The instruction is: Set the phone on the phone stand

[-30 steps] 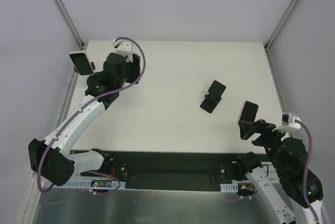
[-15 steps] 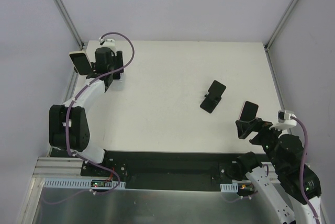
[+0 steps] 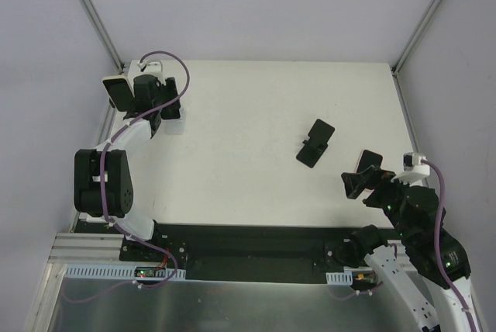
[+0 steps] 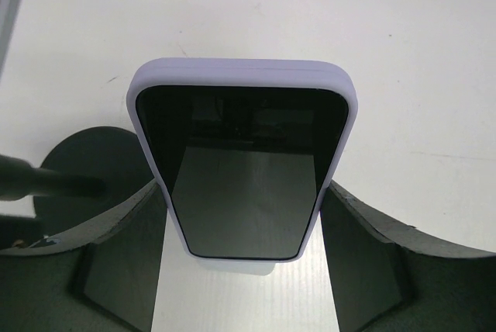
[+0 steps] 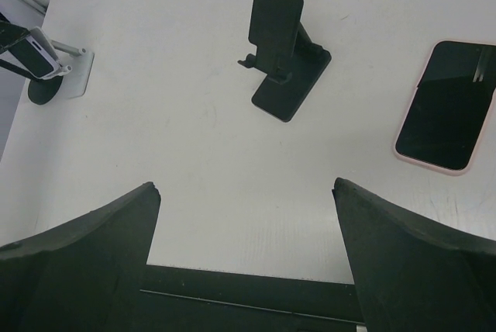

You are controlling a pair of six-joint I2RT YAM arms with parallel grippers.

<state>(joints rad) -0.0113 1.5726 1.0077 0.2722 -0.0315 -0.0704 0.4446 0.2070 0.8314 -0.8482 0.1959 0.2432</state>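
Observation:
My left gripper (image 3: 130,93) is at the far left, above the table. Its fingertips press both long edges of a lavender-cased phone (image 4: 242,169), screen toward the wrist camera. This phone also shows in the top view (image 3: 116,91) and the right wrist view (image 5: 35,53). A black folding phone stand (image 3: 314,143) stands empty mid-table, also in the right wrist view (image 5: 280,45). A pink-cased phone (image 5: 446,107) lies flat to its right. My right gripper (image 5: 246,185) is open and empty, hovering near the front edge, just left of the pink phone (image 3: 370,161).
A dark round disc with a rod (image 4: 81,185) sits on the table just left of the held phone, also in the right wrist view (image 5: 43,91). A white phone stand is beside it. Metal frame rails and grey walls border the table.
My left arm has folded in and its wrist swung left, carrying the lavender phone with it. My right gripper shifted slightly left. The pink phone has not moved.

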